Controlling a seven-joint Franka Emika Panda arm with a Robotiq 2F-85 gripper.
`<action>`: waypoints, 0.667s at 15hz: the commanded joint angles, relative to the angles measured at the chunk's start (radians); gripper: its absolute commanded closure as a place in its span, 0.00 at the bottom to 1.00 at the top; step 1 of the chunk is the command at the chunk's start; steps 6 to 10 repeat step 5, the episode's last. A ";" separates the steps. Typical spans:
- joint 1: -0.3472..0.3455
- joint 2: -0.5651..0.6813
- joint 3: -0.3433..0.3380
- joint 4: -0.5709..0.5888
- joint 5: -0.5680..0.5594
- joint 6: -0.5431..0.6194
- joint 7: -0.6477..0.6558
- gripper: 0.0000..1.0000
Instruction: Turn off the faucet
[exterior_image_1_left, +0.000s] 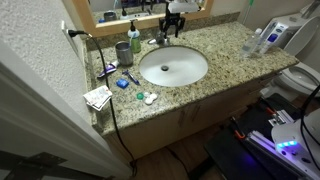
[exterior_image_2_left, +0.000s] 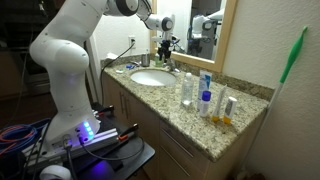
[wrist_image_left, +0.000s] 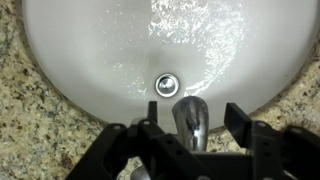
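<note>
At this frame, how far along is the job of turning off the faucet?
Done: the arm's end effector is over the small chrome faucet, behind the white oval basin. In hand: its open fingers straddle the spout without gripping it. Left: reaching the handle, hidden here, and turning it; whether water runs is unclear.

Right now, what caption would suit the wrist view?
Open gripper framing the chrome faucet above the white basin and drain.

A home bathroom: granite vanity (exterior_image_1_left: 225, 48) with oval basin (exterior_image_1_left: 172, 67), mirror (exterior_image_2_left: 205, 25), toiletries (exterior_image_2_left: 205, 97) and toilet (exterior_image_1_left: 303, 75).
</note>
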 joint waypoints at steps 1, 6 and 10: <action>-0.009 -0.148 0.000 -0.162 0.008 -0.040 -0.060 0.01; 0.000 -0.121 -0.007 -0.111 0.003 -0.070 -0.036 0.00; 0.000 -0.121 -0.007 -0.111 0.003 -0.070 -0.036 0.00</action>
